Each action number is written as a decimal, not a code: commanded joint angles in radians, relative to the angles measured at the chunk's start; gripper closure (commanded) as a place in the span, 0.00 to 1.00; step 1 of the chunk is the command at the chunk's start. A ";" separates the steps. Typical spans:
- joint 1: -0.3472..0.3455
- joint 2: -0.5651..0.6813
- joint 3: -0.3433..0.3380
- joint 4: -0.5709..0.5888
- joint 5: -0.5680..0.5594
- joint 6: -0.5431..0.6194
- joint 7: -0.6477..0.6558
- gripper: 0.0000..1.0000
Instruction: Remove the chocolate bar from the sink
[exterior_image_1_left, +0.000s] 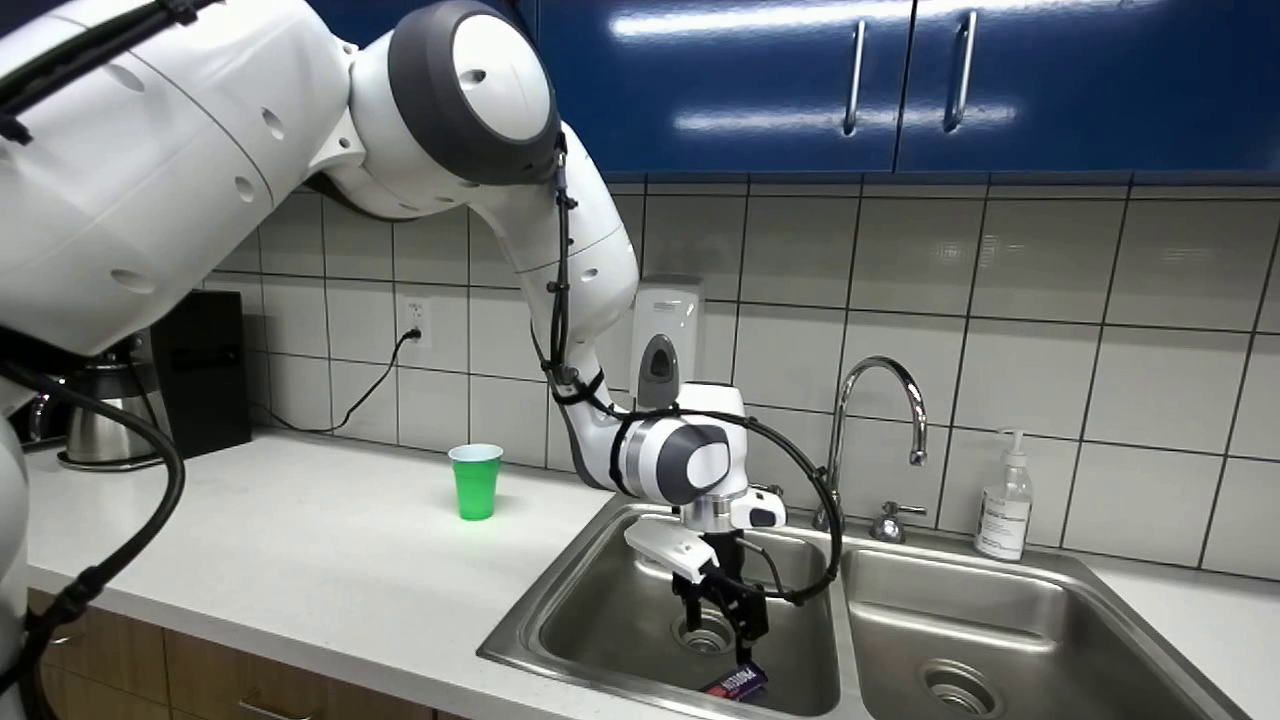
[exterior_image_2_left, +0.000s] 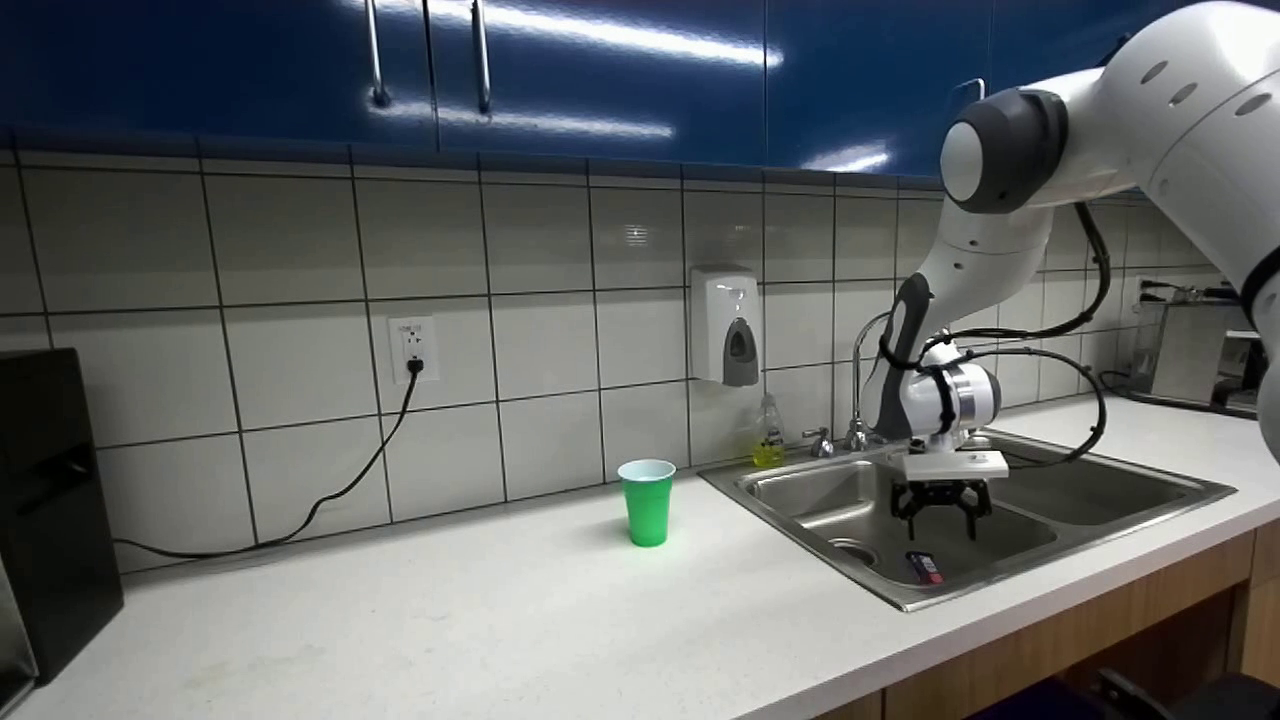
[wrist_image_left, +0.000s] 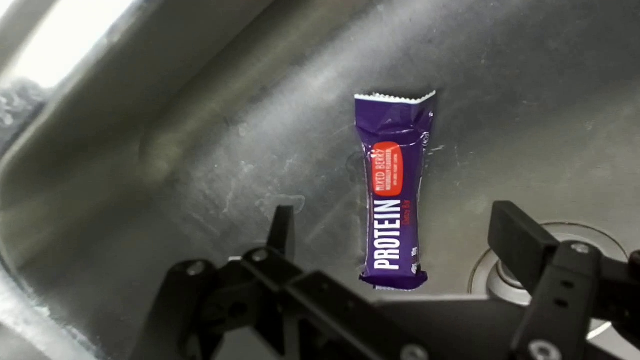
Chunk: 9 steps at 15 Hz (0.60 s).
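The chocolate bar is a purple protein bar packet with a red patch. It lies flat on the floor of the sink basin near its front wall; it shows in both exterior views (exterior_image_1_left: 737, 682) (exterior_image_2_left: 925, 568) and in the wrist view (wrist_image_left: 393, 192). The stainless steel sink (exterior_image_1_left: 850, 640) has two basins; its floor shows in the wrist view (wrist_image_left: 240, 165). My gripper (exterior_image_1_left: 718, 637) is open and empty, pointing down into the same basin above the bar. In the wrist view, its fingers (wrist_image_left: 393, 217) stand apart on either side of the bar's lower half, not touching it.
A green cup (exterior_image_1_left: 475, 485) stands on the white counter (exterior_image_1_left: 300, 530) beside the sink. A curved chrome faucet (exterior_image_1_left: 885, 365) and a pump soap bottle (exterior_image_1_left: 1005, 510) are behind the basins. A drain (exterior_image_1_left: 703, 632) is near the gripper. Blue cabinets (exterior_image_1_left: 740, 90) hang above.
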 joint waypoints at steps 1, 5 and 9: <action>0.004 0.081 -0.005 0.100 0.002 -0.041 0.035 0.00; 0.000 0.147 0.000 0.180 0.010 -0.055 0.052 0.00; -0.003 0.214 0.005 0.259 0.014 -0.082 0.067 0.00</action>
